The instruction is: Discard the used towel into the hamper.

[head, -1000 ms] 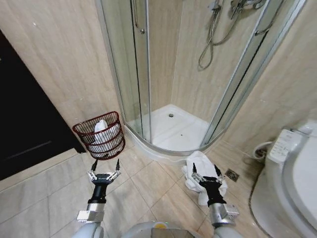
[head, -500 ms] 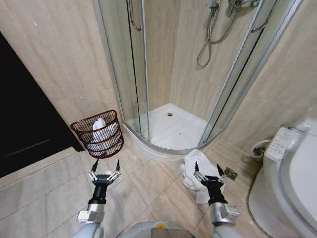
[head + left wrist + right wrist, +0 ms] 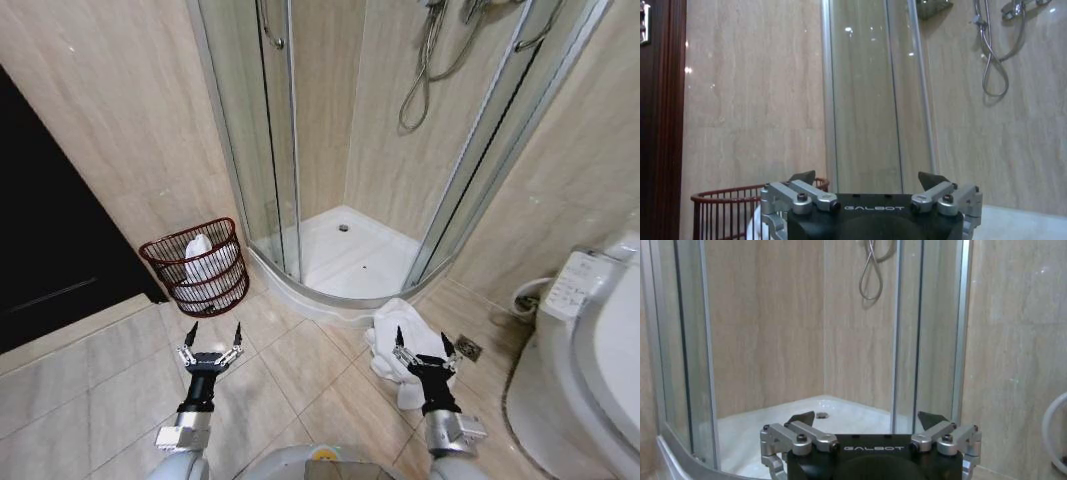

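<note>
A crumpled white towel [image 3: 385,338] lies on the tiled floor just outside the shower's curved threshold, right of centre. The hamper [image 3: 196,265], a dark reddish-brown open-weave basket, stands against the wall left of the shower door with white cloth inside it; its rim [image 3: 727,196] also shows in the left wrist view. My left gripper [image 3: 213,331] hovers open above the floor, a little nearer to me than the hamper. My right gripper [image 3: 421,334] is open over the near part of the towel, holding nothing.
A glass corner shower [image 3: 340,250] with a white tray fills the middle back. A toilet [image 3: 590,370] with a side control panel stands at the right. A dark door [image 3: 50,250] is at the left. A floor drain [image 3: 468,349] sits beside the towel.
The whole view has shifted slightly as the camera moved; hamper and towel sit a little differently in frame. Both grippers hold the same open pose.
</note>
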`<state>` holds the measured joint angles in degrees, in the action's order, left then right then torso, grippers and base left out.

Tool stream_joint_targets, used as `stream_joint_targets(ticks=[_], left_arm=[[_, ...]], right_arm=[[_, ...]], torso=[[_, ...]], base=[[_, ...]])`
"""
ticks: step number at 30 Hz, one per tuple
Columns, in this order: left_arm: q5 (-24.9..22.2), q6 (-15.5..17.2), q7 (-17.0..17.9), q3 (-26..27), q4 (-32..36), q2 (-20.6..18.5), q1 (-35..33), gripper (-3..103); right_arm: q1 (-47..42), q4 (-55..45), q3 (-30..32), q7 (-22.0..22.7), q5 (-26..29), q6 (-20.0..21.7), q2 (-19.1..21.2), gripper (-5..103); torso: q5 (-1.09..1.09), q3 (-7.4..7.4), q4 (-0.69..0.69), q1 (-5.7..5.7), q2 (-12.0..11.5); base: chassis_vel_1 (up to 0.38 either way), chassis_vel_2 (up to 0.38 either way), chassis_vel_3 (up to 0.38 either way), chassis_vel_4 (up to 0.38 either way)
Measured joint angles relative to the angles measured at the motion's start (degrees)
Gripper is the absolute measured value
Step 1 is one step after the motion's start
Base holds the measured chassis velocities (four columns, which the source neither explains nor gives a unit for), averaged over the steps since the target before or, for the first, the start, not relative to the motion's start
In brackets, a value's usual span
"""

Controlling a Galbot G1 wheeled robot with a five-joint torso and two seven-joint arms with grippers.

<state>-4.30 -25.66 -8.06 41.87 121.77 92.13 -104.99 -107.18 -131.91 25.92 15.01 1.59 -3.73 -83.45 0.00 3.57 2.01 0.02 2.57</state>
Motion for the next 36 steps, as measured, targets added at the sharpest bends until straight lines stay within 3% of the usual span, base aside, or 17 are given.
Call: stream_joint_targets(ticks=[13,23,28,31,36], left_arm=[[-0.11,-0.41,-0.20,0.06,0.42,0.00,-0.13,100],[0.08,-0.33,-0.43,-0.01,1.09,0.00,-0.54,100],[0.10,0.72,-0.54,0.13,1.77,0.00,-0.41,100],[-0.11,1.92,-0.73,0.37,2.30,0.00,-0.28,100],[-1.91,5.12,-3.57,0.67,2.38,-0.01,-0.14,100]], right_arm=[[-0.38,0.77,0.67,-1.50,2.61,-2.04,0.18,100],[-0.48,1.36,1.13,-1.58,3.05,-2.16,0.34,100],[0.87,3.77,2.50,-0.23,5.44,0.99,0.09,100],[2.88,9.86,8.97,-6.44,9.85,7.05,-0.90,100],[4.44,16.38,13.44,-10.23,14.89,9.88,0.98,100]], torso=[[0.00,-0.19,0.00,-0.02,-0.15],[0.01,-0.02,0.00,-0.01,0.02],[0.01,0.02,0.01,-0.01,0.08],[0.02,0.05,0.01,-0.01,0.10],[0.03,0.06,0.00,-0.02,0.14]], base=[[-0.015,0.016,0.011,-0.015],[-0.170,0.169,0.170,-0.158],[-0.170,0.153,0.173,-0.145],[-0.044,0.109,0.062,-0.084],[-0.006,0.020,0.004,-0.009]])
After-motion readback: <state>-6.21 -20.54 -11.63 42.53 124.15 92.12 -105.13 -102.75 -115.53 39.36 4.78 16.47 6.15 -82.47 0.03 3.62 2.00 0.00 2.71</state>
